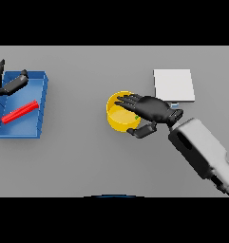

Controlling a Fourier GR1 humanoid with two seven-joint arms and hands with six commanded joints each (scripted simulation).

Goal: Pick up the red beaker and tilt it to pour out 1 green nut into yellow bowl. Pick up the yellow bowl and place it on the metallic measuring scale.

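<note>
The yellow bowl (pixel 115 116) stands at the table's middle, with a small green nut (pixel 136 117) showing at its right inner side. My right hand (pixel 154 109) hovers over the bowl's right half. Its fingers are spread fairly straight across the opening, and its thumb reaches along the near outer wall. It is open. The red beaker (pixel 20 111) lies on its side in a blue tray (pixel 42 102) at far left. My left hand (pixel 6 84) is open over the tray's far corner. The metallic scale (pixel 173 85) is a pale square plate behind my right wrist.
The blue tray's walls enclose the beaker at the left edge. The scale's near edge lies just beyond my right wrist. My right forearm (pixel 204 152) crosses the table's lower right.
</note>
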